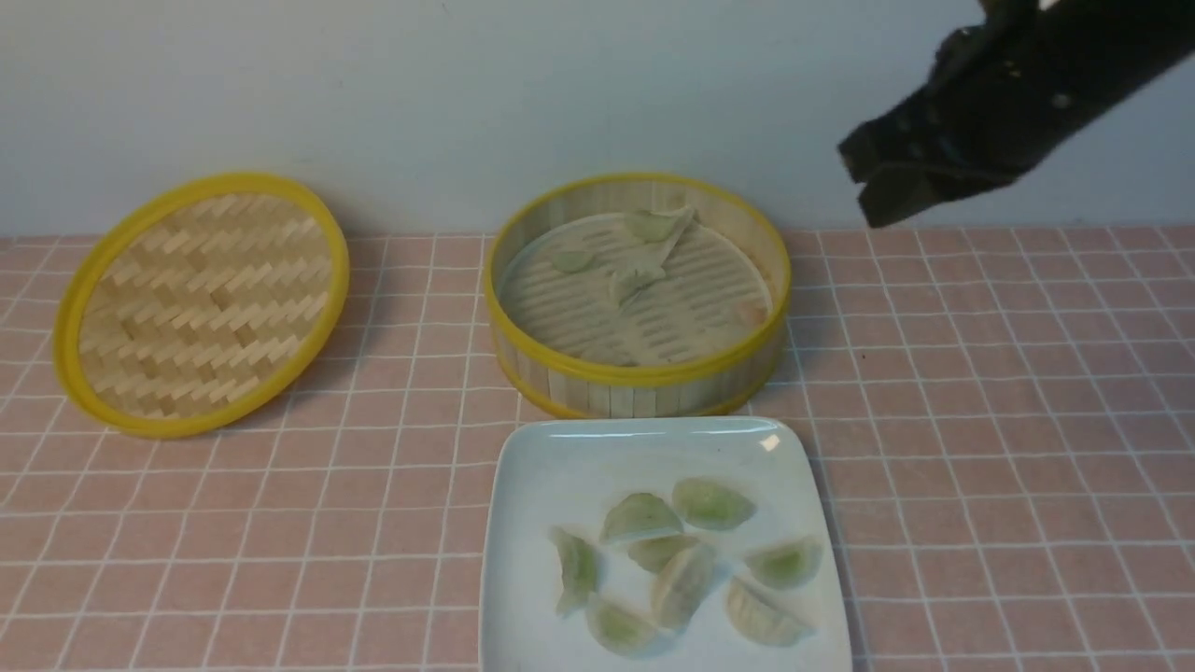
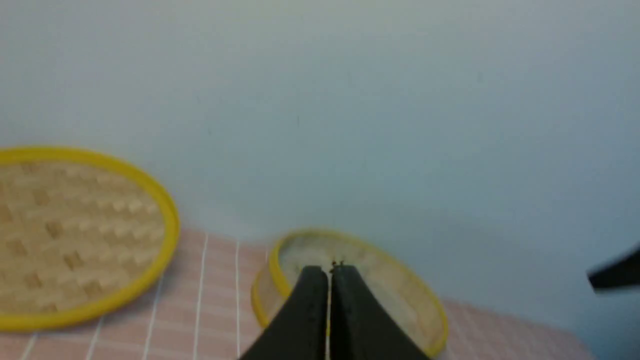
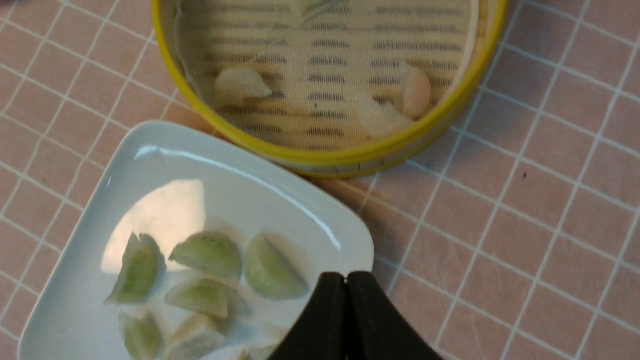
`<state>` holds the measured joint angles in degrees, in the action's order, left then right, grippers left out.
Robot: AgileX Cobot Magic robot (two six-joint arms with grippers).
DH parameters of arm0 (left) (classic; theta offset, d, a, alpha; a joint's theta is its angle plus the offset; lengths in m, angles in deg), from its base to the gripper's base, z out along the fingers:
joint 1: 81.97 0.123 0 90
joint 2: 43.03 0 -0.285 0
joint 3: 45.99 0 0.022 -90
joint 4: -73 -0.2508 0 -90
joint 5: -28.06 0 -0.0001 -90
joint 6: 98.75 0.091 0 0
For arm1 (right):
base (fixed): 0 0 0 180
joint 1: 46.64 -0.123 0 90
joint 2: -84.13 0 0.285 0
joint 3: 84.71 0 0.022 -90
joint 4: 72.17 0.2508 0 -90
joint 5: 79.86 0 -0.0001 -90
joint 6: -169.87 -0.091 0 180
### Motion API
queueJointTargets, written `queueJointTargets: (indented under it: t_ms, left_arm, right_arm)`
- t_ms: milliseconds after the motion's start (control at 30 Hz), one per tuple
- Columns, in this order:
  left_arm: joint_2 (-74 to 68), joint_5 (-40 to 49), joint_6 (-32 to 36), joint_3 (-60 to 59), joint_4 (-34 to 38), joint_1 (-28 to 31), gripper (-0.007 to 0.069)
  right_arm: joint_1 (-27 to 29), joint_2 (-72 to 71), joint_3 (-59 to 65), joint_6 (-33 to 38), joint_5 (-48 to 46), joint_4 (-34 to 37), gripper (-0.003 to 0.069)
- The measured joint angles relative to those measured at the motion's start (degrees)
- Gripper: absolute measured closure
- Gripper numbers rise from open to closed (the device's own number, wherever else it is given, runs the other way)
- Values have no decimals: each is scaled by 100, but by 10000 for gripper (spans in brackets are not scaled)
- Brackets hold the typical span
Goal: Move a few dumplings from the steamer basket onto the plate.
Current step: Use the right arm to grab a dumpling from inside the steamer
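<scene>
The steamer basket stands mid-table with a few dumplings on its liner. In the right wrist view, whitish ones and a pinkish one lie in the basket. The white plate sits in front of the basket and holds several pale green dumplings. My right gripper is shut and empty, raised high to the right of the basket. Its tips are over the plate's corner. My left gripper is shut and empty, out of the front view, pointing toward the basket.
The flat woven bamboo lid leans at the back left and also shows in the left wrist view. A pale wall runs behind the pink tiled tabletop.
</scene>
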<state>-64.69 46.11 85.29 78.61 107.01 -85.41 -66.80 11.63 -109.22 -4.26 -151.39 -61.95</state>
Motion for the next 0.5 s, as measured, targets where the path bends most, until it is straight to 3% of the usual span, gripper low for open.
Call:
queueJointTargets:
  t_ms: [200, 267, 500]
  left_arm:
    - [-2289, 2695, 187, 1667, -382, 0, 631]
    - [-2999, 3231, 354, 2010, -424, 0, 631]
    - [-4262, 3793, 972, 2222, -468, 0, 631]
  right_arm:
    - [-304, 1225, -1323, -21, -20, -260, 650]
    - [-411, 1639, -1705, -21, -20, -375, 631]
    - [-602, 3058, -2814, -15, -20, -1023, 496]
